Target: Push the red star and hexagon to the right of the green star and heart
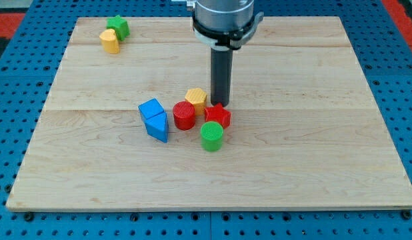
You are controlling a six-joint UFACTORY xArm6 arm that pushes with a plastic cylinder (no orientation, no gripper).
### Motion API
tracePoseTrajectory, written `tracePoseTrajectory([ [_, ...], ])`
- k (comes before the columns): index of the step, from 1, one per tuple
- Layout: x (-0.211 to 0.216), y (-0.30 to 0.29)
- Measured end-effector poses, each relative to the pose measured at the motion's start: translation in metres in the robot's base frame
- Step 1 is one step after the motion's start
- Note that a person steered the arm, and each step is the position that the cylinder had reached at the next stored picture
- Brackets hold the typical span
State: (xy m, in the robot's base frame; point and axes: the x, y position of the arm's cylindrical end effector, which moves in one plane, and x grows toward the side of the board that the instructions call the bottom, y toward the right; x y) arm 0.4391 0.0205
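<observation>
Resting on a pale wooden counter [313, 153] with visible plank seams, set over a blue perforated base [19, 80], are eight small ridged blocks. My tip [221, 104], the lower end of a straight dark rod serving as end effector, has no jaws to open or shut and stands just behind the red star [218, 116], apparently touching it, beside the yellow hexagon [196, 99]. Left of the red star stands a red cylinder [184, 115]; just below it, a green cylinder [212, 136]. Further left, a blue cube [151, 109] abuts a blue triangular prism [158, 126]. Well apart, near the view's top left, the green star [118, 27] touches the yellow heart [110, 41].
</observation>
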Motion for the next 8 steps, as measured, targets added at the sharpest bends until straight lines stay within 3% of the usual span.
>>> tracePoseTrajectory([
  [1, 0.0, 0.0],
  [2, -0.012, 0.049],
  [3, 0.004, 0.074],
  [4, 0.05, 0.086],
  [5, 0.07, 0.039],
  [7, 0.007, -0.02],
  [8, 0.021, -0.018],
])
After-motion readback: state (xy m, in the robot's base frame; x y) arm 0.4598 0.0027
